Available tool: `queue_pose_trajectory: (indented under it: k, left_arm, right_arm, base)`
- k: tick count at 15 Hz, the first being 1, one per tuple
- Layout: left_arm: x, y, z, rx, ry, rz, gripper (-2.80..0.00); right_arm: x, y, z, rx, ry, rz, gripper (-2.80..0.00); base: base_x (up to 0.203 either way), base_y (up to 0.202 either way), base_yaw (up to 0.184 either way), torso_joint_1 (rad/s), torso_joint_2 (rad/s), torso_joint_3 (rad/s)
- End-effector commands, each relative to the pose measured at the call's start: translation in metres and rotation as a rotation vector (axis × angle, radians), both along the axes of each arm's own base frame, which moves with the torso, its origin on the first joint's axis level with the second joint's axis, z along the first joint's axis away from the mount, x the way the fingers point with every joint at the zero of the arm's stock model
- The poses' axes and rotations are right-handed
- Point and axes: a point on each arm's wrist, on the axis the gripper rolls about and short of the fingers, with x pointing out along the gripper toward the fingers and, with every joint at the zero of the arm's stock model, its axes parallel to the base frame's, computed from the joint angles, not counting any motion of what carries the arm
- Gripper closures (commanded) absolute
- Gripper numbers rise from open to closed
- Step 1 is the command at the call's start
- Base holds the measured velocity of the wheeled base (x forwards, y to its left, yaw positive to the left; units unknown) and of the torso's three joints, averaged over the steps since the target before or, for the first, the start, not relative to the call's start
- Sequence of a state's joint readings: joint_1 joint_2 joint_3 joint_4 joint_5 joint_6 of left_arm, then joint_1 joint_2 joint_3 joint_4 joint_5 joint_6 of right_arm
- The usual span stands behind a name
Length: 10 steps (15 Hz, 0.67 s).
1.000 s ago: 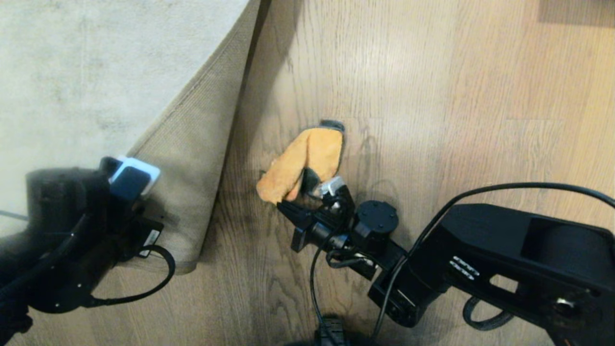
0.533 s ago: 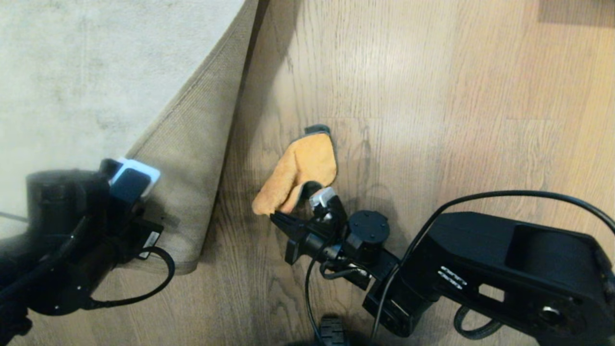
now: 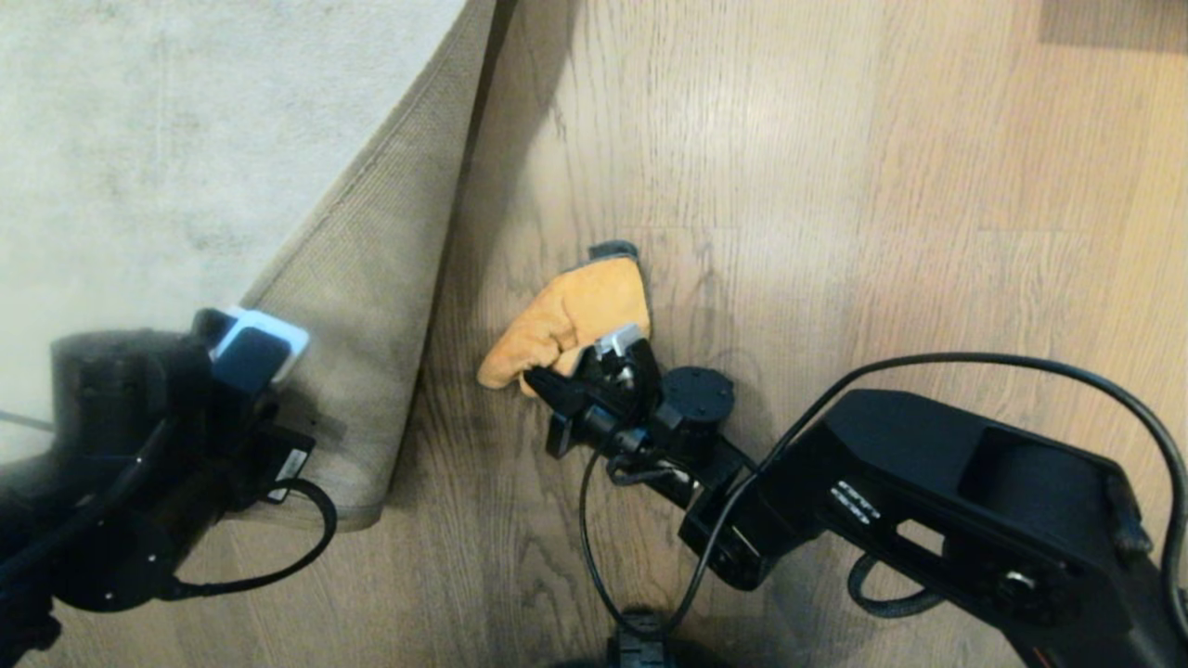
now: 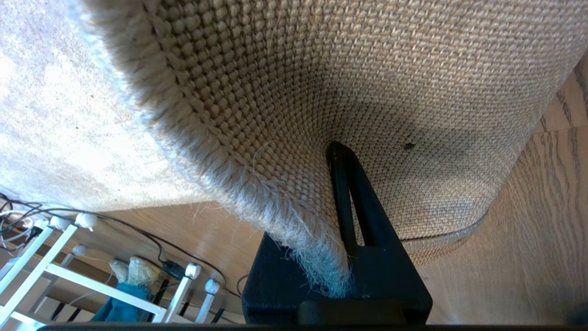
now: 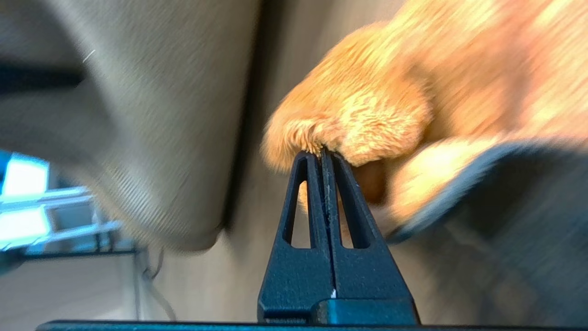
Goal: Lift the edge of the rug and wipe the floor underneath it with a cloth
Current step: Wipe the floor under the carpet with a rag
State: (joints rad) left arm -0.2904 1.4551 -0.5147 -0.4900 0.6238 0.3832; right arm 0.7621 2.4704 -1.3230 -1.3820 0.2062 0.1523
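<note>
Head view: right pincer is gripping the fluffy mustard-orange cloth on the wood-plank floor. Left pincer is clamping the folded-back pale grey rug edge, lying just left of the cloth. Left arm is nearer.

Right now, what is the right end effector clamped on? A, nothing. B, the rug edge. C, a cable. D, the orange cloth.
D: the right end effector pinches the cloth at its tips, while the left end effector holds the rug edge.
</note>
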Motion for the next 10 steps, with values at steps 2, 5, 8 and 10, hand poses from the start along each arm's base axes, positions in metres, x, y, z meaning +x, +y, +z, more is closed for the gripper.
queue_pose_trajectory:
  k: [2,5,8,10]
  left_arm:
    - [0.000,0.000,0.000,0.003,-0.001,0.002,0.00]
    - [0.000,0.000,0.000,0.003,0.001,0.002,0.00]
    - [0.000,0.000,0.000,0.005,0.001,0.001,0.00]
    - [0.000,0.000,0.000,0.003,0.001,0.002,0.00]
  right_arm:
    - [0.023,-0.005,0.023,0.043,-0.047,-0.039,0.00]
    - [0.045,-0.012,0.052,0.077,-0.088,-0.077,0.00]
    - [0.060,-0.017,0.083,0.109,-0.129,-0.104,0.00]
    - [0.066,-0.019,0.102,0.128,-0.152,-0.114,0.00]
  base:
    - [0.000,0.000,0.000,0.000,0.00,0.000]
    - [0.000,0.000,0.000,0.000,0.00,0.000]
    - [0.000,0.000,0.000,0.000,0.00,0.000]
    - [0.000,0.000,0.000,0.000,0.00,0.000]
